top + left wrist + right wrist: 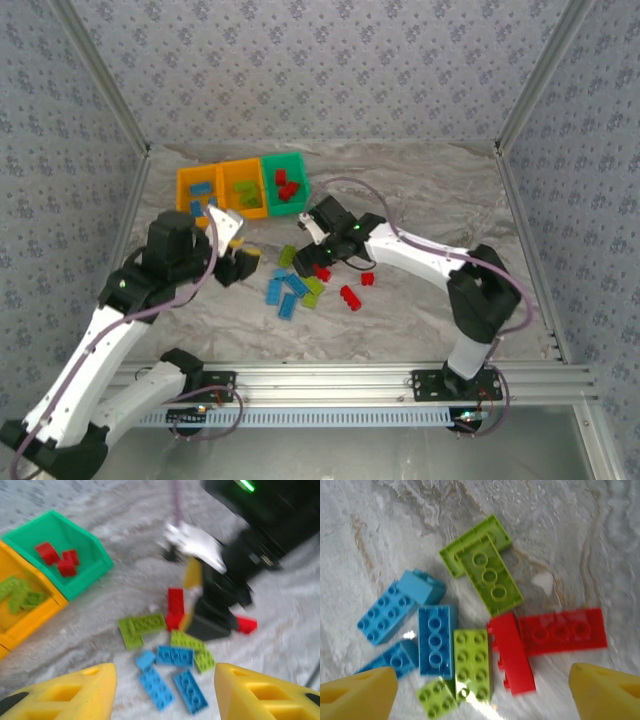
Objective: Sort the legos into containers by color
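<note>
The legos lie in a loose pile [293,287] mid-table: blue bricks [165,680], lime green bricks [472,665] and red bricks [512,652]. Two more red bricks [351,297] sit just right of the pile. The containers stand in a row at the back left. The left orange bin [182,190] holds blue bricks, the middle orange bin [243,166] lime ones, and the green bin [95,562] red ones. My left gripper [165,690] hangs open high up to the left of the pile. My right gripper [482,695] hangs open right above the lime and red bricks.
The right arm's black wrist housing [235,580] sits close behind the pile, near my left gripper. Patterned walls enclose the grey cloth-covered table [430,200], which has open room on its right. A metal rail [380,380] runs along the front edge.
</note>
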Robot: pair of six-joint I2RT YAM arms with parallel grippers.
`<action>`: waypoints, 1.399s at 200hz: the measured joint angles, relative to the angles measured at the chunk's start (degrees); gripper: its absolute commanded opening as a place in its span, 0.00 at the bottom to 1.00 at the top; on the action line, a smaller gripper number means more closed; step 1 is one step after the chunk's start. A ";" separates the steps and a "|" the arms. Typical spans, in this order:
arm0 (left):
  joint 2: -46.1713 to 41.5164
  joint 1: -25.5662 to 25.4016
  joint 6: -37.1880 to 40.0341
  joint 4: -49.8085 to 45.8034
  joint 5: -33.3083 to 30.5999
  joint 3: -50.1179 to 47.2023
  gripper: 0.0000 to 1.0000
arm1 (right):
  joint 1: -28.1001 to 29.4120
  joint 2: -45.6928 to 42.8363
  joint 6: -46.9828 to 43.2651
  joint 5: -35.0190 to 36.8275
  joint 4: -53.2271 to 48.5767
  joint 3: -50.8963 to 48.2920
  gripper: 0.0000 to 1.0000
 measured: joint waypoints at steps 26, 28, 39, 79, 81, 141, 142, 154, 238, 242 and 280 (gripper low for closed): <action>-5.27 0.00 5.29 -0.66 2.84 -8.81 0.57 | 0.00 7.78 -4.02 -0.02 1.40 5.57 0.79; -5.42 0.00 5.57 -0.68 2.97 -9.35 0.57 | 0.00 8.17 -4.09 0.00 1.51 5.84 0.78; -5.53 0.00 6.69 -0.68 3.67 -11.32 0.59 | 0.00 11.08 -5.60 -0.02 1.73 7.87 0.77; -4.09 0.00 9.05 0.96 6.12 -11.80 0.76 | 0.02 19.32 -8.79 0.17 1.46 13.40 0.57; -4.09 0.00 9.03 1.03 6.19 -11.80 0.77 | 0.02 19.54 -8.85 0.22 1.42 13.60 0.56; -6.40 0.66 10.25 3.72 6.64 -11.93 0.82 | 0.33 20.31 -8.70 2.82 2.60 13.92 0.22; -6.60 0.74 10.27 3.82 6.60 -11.98 0.82 | 0.35 20.11 -8.74 2.95 2.67 13.84 0.22; -8.20 1.46 10.23 5.03 6.16 -12.48 0.82 | 0.42 18.27 -8.22 3.65 3.23 12.79 0.23; -13.42 7.15 9.60 10.03 5.33 -15.65 0.83 | 1.27 -2.16 -2.19 2.36 47.30 -6.97 0.25; -13.31 7.19 9.60 10.05 5.33 -15.65 0.84 | 1.36 -1.33 -2.14 2.38 49.48 -6.95 0.25; -12.11 7.21 9.62 10.56 5.33 -15.89 0.91 | 1.95 11.47 -1.79 2.84 57.99 1.36 0.25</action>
